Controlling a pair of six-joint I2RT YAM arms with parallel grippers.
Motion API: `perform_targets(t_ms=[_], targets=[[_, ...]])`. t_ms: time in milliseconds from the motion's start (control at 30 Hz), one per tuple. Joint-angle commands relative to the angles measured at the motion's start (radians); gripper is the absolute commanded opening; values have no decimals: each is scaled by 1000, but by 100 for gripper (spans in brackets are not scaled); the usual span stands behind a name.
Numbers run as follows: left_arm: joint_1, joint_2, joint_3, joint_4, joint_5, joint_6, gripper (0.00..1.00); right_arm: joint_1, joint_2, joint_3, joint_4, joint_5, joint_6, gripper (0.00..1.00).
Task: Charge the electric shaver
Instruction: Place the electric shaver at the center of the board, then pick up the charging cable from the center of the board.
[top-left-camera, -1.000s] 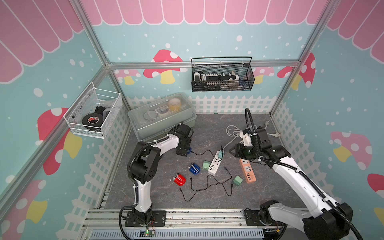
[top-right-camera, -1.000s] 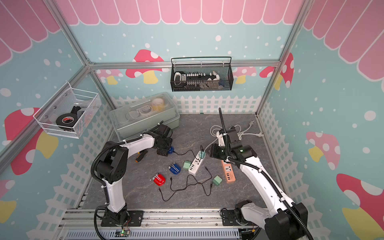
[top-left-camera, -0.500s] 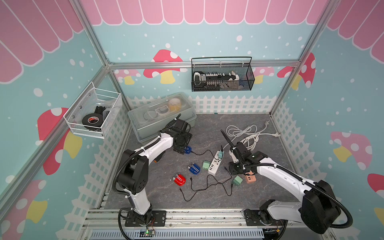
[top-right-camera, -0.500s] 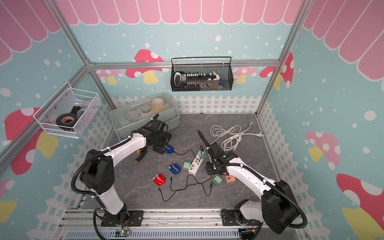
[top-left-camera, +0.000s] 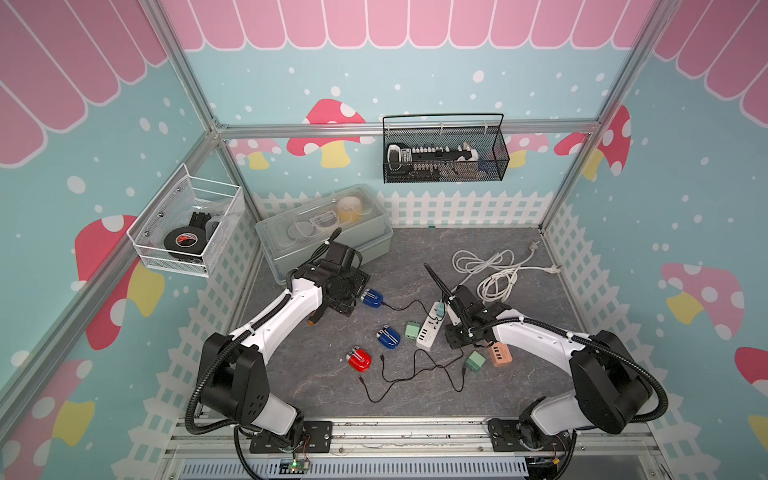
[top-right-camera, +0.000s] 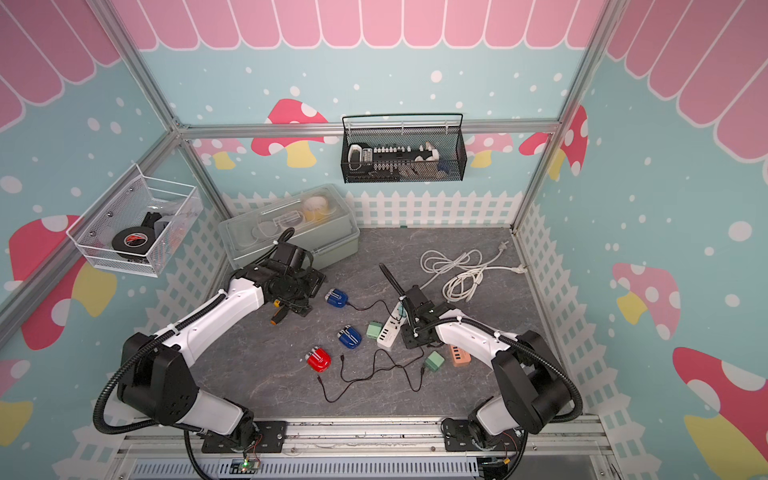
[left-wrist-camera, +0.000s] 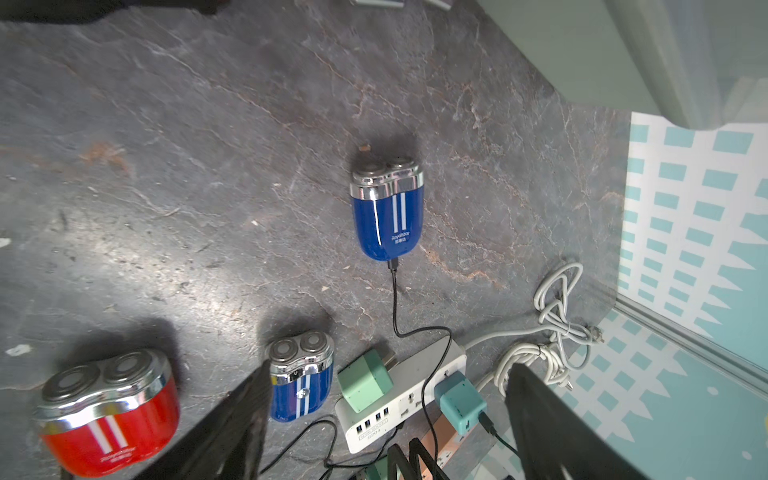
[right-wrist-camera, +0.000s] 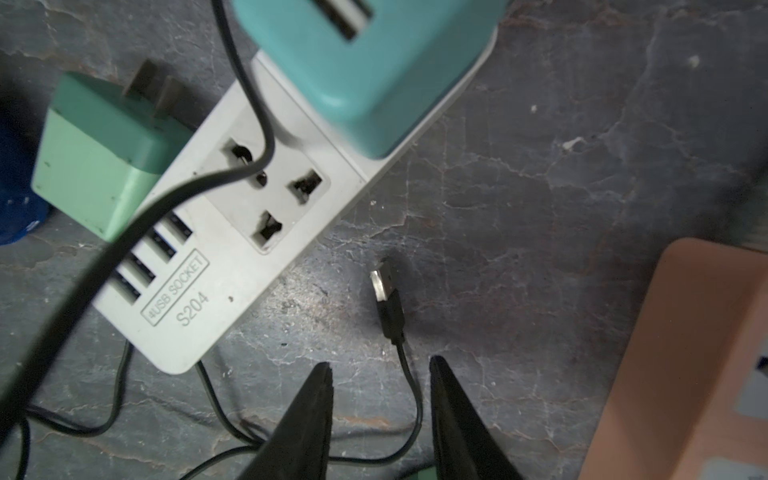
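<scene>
A blue shaver lies flat with a black cable in its base. The cable runs toward the white power strip, where a teal adapter is plugged in. My left gripper stands wide open, a little short of this shaver, holding nothing. A second blue shaver and a red shaver lie nearer the front. My right gripper is open beside the strip's end. A loose USB plug lies just ahead of it, its cable passing between the fingers.
A green adapter lies against the strip, another one beside an orange power strip. Coiled white cable sits at the back right, a clear lidded box at the back left. An orange-tipped tool lies under my left arm.
My right arm came down and forward from over the orange strip to the white strip's end, its jaws narrowing a little. My left gripper drew slightly back from the blue shaver.
</scene>
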Motion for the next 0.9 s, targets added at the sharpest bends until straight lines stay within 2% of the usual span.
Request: perform_targets(t_ms=[0,300,633,867], targets=[[7,-37,-19,-33,-6,30,86,12,30,8,23,19,-16,35],[11,-60,-33,-37,3,34,84,21,101,29,23,86,-3,29],[13,-63,-38,-36,11,40,83,21,153,49,66,71,-6,23],[13,-72,-47,-36,13,39,82,21,121,42,56,65,10,5]])
